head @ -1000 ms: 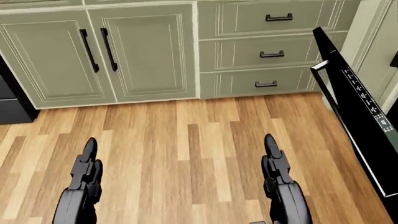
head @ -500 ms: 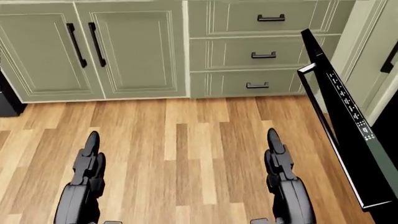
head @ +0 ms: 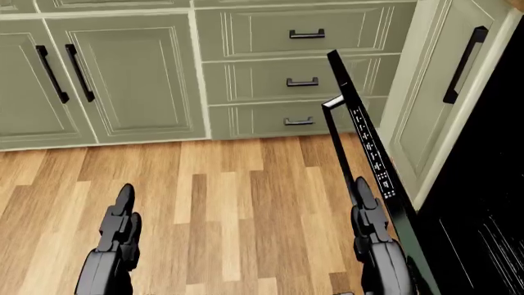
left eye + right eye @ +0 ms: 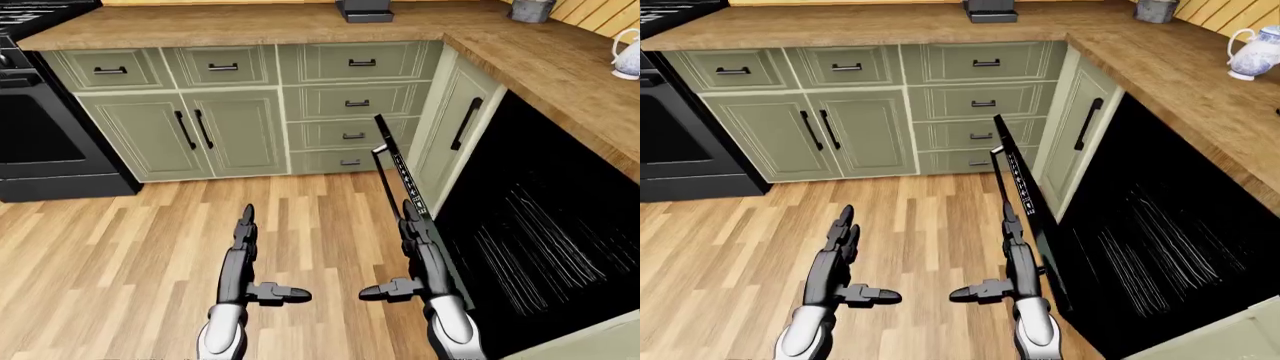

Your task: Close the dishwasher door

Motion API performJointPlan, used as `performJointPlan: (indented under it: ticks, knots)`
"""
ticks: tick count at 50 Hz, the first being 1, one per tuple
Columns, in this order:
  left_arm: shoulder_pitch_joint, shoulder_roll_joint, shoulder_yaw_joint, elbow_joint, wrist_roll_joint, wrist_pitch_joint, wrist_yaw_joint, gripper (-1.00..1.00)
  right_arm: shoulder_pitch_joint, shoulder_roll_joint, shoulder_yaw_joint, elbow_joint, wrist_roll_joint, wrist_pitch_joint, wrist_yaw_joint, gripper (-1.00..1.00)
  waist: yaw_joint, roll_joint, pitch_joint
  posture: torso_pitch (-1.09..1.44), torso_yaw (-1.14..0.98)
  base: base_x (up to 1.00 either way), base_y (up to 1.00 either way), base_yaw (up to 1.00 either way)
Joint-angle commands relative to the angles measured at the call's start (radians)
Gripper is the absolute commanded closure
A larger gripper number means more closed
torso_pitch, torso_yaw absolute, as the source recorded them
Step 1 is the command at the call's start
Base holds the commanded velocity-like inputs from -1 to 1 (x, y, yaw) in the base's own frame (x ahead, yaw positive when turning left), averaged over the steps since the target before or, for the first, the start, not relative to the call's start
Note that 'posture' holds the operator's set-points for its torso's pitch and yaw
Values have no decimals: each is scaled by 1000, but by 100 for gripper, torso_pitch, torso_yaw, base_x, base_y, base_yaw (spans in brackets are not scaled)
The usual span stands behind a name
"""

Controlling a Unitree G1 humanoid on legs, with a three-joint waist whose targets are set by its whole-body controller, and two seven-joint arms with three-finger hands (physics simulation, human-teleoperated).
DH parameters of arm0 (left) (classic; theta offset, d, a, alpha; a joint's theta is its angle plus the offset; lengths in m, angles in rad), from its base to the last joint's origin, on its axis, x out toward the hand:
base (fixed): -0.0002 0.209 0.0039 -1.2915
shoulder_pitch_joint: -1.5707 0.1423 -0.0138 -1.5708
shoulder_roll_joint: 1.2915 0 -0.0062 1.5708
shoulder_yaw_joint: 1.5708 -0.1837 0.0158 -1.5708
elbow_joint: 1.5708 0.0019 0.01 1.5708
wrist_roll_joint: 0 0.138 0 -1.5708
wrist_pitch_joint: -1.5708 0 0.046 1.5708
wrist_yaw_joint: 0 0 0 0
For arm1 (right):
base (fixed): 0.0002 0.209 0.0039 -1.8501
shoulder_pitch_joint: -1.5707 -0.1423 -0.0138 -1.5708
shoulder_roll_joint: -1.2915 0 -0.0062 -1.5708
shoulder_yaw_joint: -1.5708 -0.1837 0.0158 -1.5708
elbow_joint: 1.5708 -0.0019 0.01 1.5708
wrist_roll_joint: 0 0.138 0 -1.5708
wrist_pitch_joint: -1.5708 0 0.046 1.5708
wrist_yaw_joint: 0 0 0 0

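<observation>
Left-eye view, dishwasher door (image 4: pixel 402 176) ajar beside right hand (image 4: pixel 412 259), left hand (image 4: pixel 245 259), both spread, teapot (image 4: pixel 627 54) on counter (image 4: pixel 560 67).

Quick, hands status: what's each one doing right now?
Left hand: open, holding nothing.
Right hand: open, holding nothing, beside the dishwasher door.

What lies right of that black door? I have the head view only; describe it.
Observer: The dishwasher door stands partly open, seen edge-on. To its right is the wide dark dishwasher opening, under a wooden countertop.
Operator: Report what's at far left.
Observer: A black stove stands past the green cabinets.
Operator: Check the right hand.
Observer: The right hand is open, with the thumb pointing left. It is close beside the door's left face; I cannot tell whether they touch.
</observation>
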Motion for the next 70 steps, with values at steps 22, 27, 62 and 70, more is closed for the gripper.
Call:
performJointPlan:
  ticks: [22, 27, 62, 70]
  knots:
    - [-17, 5, 13, -63, -4, -40, 4, -100, -22, 4, 12, -33, 3, -48, 4, -100, 23, 109, -24, 0, 0, 0, -34, 0]
    - [-17, 5, 14, -63, -4, -41, 4, -100, -20, 4, 13, -39, 3, -44, 4, -100, 23, -4, -22, 0, 0, 0, -18, 0]
    - [-27, 9, 31, -65, -13, -29, 1, -100, -92, 41, 81, 37, -52, -61, -102, -100, 8, 45, -56, 0, 0, 0, -1, 0]
    - [-24, 9, 33, -67, -13, -31, 1, -100, -142, 72, 125, 128, -60, -91, -102, -100, 7, 49, -60, 0, 0, 0, 0, 0]
